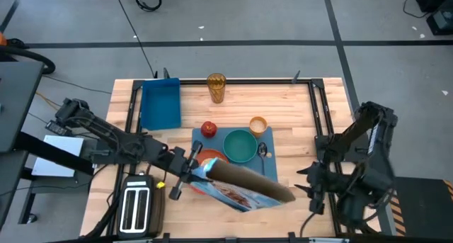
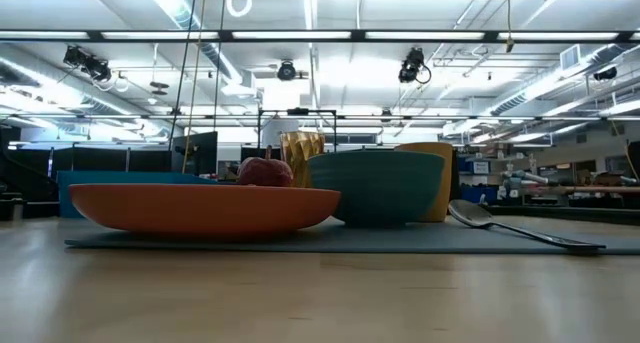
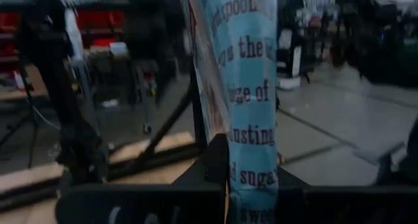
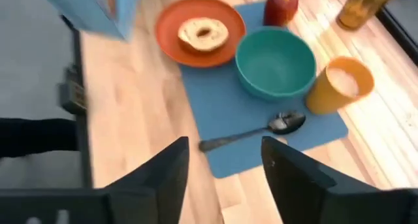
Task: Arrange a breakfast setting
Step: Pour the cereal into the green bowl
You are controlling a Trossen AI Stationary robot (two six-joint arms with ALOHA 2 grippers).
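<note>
A blue placemat [image 1: 244, 173] lies mid-table. On it are an orange plate [image 4: 196, 31] with a bagel [image 4: 204, 33], a teal bowl [image 1: 241, 145], a metal spoon [image 4: 255, 132] and an orange cup [image 1: 257, 125]. A red apple [image 1: 209, 129] sits at its far left corner. My left gripper [image 1: 190, 169] is shut on a light-blue cereal box [image 1: 244, 183], which hangs over the plate and hides most of it in the high view. My right gripper [image 4: 225, 178] is open and empty, high over the table to the right of the placemat. My left gripper pinches the cereal box between its two fingers at the box's end nearest the arm [image 3: 247, 178]. The fingers come about level from the table's left, along the box. The box is lifted clear and reaches out toward the table's right, above the plate and placemat.
A deep blue bin [image 1: 161, 105] and an amber glass [image 1: 216, 87] stand at the table's far side. A silver toaster [image 1: 136, 207] stands at the near left corner. Bare wood lies between the placemat and the right arm [image 1: 354, 158].
</note>
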